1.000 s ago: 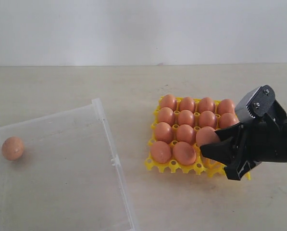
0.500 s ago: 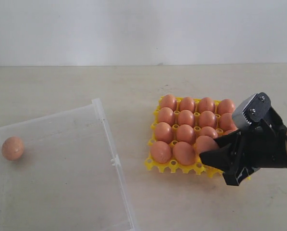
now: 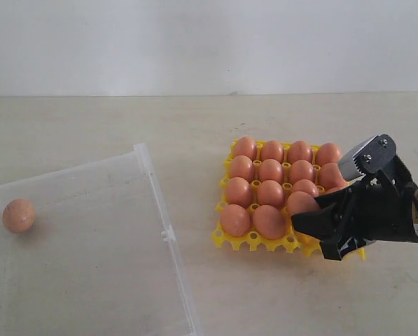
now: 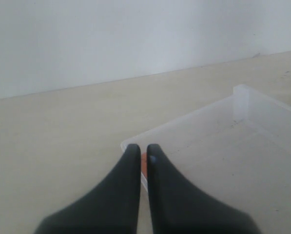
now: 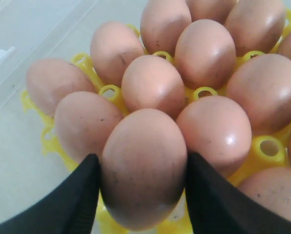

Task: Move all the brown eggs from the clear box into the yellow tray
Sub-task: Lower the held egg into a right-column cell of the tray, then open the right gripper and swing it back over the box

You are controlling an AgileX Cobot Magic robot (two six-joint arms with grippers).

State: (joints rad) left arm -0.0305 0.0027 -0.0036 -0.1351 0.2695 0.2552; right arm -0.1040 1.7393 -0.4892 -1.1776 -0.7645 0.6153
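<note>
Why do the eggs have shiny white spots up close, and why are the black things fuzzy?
Right wrist view: light bounces off the brown eggs as white glints, and the jaws gripping the front egg sit too near the lens to be sharp. Left wrist view: its jaws blur too. Exterior view: soft light, faint shadows.

The black right gripper (image 3: 310, 236) bears a screwed, seemingly metal block (image 3: 366, 158).

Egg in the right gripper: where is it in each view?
Exterior view: the held egg sits over the near right part of the yellow tray, in the right gripper.
Left wrist view: not in it.
Right wrist view: low centre, between both fingers.
Shared landmark: the clear box, in all three.
</note>
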